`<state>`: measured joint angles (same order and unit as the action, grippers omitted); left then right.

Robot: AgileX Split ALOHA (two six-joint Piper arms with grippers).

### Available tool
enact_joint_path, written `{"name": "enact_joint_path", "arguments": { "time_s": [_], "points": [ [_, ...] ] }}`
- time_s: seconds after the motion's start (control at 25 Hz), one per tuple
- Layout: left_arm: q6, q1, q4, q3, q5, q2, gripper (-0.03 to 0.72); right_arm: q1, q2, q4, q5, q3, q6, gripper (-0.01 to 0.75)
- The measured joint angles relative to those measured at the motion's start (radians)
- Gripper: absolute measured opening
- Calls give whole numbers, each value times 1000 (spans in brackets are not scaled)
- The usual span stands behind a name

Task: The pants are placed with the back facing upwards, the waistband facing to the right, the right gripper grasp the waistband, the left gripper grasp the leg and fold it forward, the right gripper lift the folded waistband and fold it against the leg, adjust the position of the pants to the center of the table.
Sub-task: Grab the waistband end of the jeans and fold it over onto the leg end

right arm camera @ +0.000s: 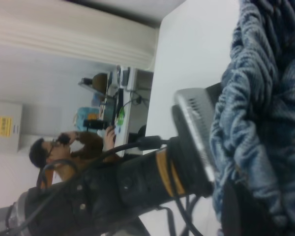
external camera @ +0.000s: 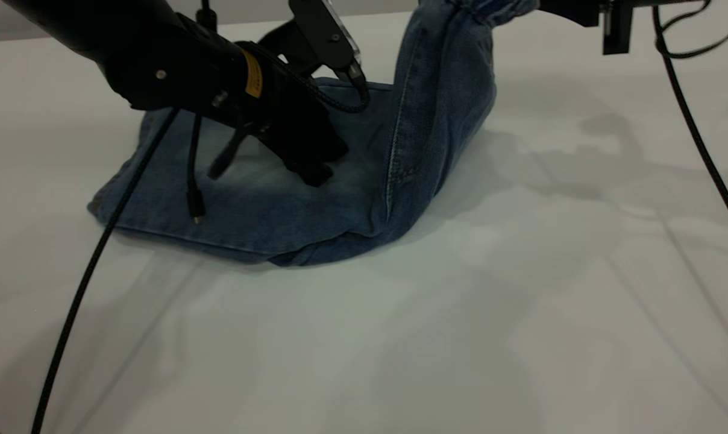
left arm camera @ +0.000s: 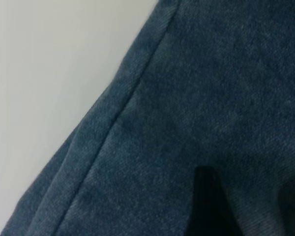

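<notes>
The pants (external camera: 261, 205) are blue denim, folded lengthwise on the white table (external camera: 520, 301). Their leg (external camera: 159, 199) end lies flat at the left. My left gripper (external camera: 313, 169) presses down on that flat denim; in the left wrist view its two dark fingers (left arm camera: 206, 206) stand apart with smooth cloth (left arm camera: 211, 98) between them, so it is open. The ruched waistband (external camera: 490, 9) is lifted high at the top right, and my right gripper (external camera: 536, 6) is shut on it. The gathered waistband (right arm camera: 246, 123) fills the right side of the right wrist view beside a dark finger (right arm camera: 236, 211).
Black cables (external camera: 87, 277) hang from the left arm over the cloth and table; another cable (external camera: 695, 126) trails from the right arm. The left arm (right arm camera: 137, 182) crosses the right wrist view. A person (right arm camera: 64, 152) sits far off beyond the table by cluttered shelves.
</notes>
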<state>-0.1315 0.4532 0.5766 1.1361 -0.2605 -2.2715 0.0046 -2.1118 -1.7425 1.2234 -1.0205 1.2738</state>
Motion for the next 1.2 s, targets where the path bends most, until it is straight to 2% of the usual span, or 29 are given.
{"name": "enact_joint_path", "arguments": {
  "time_s": [0.28, 0.52, 1.04, 1.2],
  "points": [
    [15, 30, 2, 0, -60, -10, 405, 36, 44, 0, -2, -13, -16, 90],
    [16, 59, 2, 0, -114, -10, 405, 36, 57, -2, 0, -13, -21, 90],
    [-15, 53, -2, 0, -72, 40, 405, 46, 60, -3, -2, -13, -32, 90],
    [-54, 6, -7, 1, -44, 91, 405, 46, 60, -3, -3, -13, -19, 90]
  ]
}}
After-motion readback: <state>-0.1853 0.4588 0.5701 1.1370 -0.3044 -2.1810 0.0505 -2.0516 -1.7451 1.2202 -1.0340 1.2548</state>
